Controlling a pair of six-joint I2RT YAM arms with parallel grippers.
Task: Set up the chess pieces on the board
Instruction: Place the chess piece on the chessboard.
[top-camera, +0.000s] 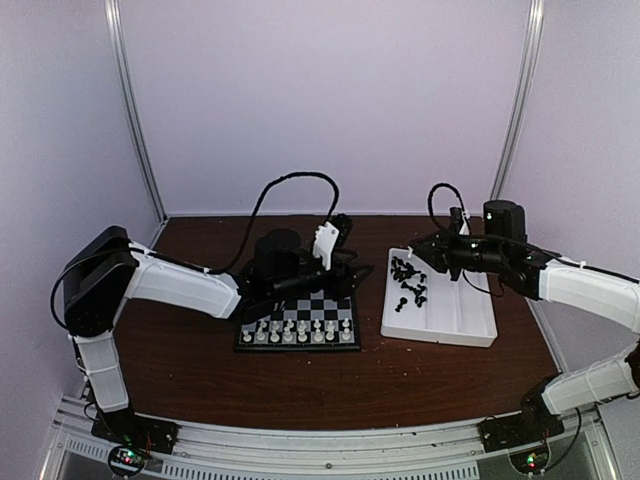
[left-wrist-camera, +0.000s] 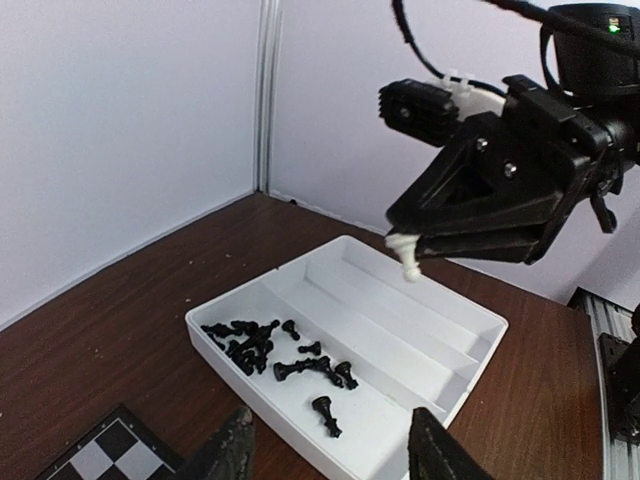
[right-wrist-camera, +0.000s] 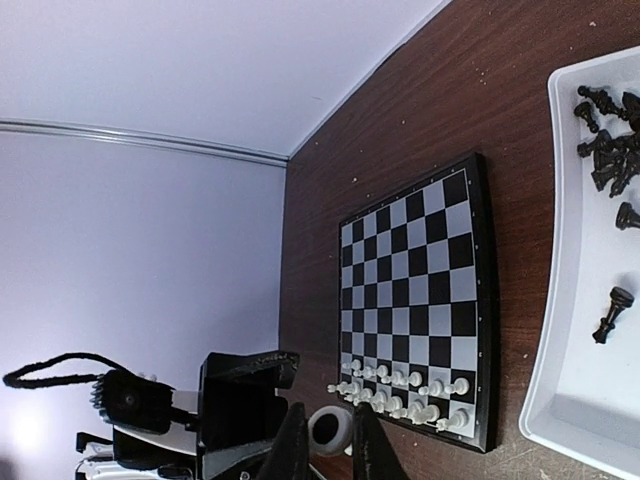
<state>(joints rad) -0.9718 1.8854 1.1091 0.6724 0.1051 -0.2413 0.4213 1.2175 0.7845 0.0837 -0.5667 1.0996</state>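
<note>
right gripper (left-wrist-camera: 415, 245) is pinching a white piece (left-wrist-camera: 408, 262), left gripper (left-wrist-camera: 335, 450) spread and empty, so I'd hand it over to the left, then lower it dead upright onto the board (top-camera: 325, 305) without clipping those 2 white rows (top-camera: 297, 333).

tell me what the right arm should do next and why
Probably carry the white piece pinched in the right gripper across to the open left gripper and hand it over, for the left arm to place on the board; it hangs over the tray, where only black pieces lie.
</note>
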